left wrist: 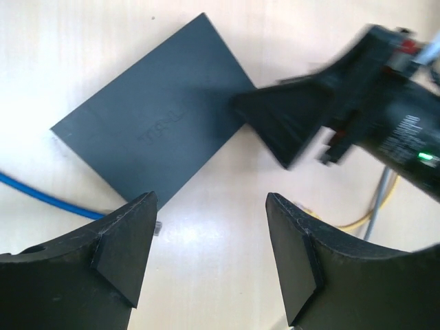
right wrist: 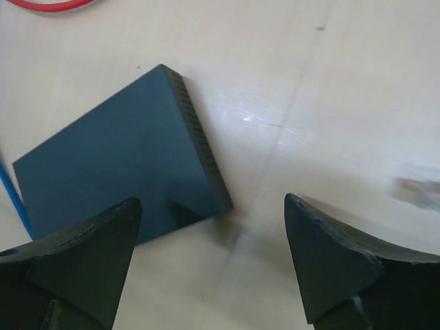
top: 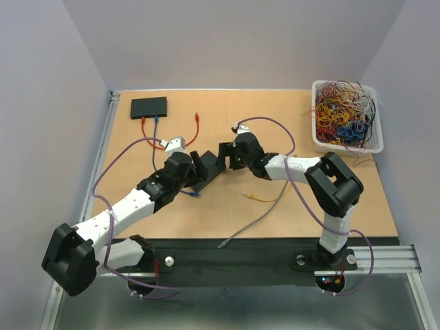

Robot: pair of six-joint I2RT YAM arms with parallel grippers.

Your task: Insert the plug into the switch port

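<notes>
Top external view, from the near edge outward: a loose grey cable point(top: 242, 234) lies on the wooden table point(top: 357, 199) just past the arm bases, with a yellow patch cable point(top: 265, 198) a little farther in. Left of that runs the blue cable point(top: 194, 194). Its clear plug point(left wrist: 157, 227) rests on the table just beside the near corner of the small black switch point(left wrist: 155, 134) and close against one finger point(left wrist: 127, 254) of the left gripper point(left wrist: 213, 268). That gripper hangs over the switch's near edge, jaws wide apart and holding nothing. The right gripper point(right wrist: 213, 254) faces it from the opposite side, likewise spread and empty. One of its fingertips point(left wrist: 275, 120) reaches the switch's corner, but blur hides whether they touch. Raised lettering on the lid is too faint to read. A row of vent slots lines one side of the switch, and I cannot tell which side carries the ports. Bare tabletop surrounds the switch apart from the cables. Beyond lies a short red cable point(top: 198, 127), then a second black switch point(top: 148, 106) at the far left, and a white basket point(top: 317, 141) of tangled wires at the far right, well apart
</notes>
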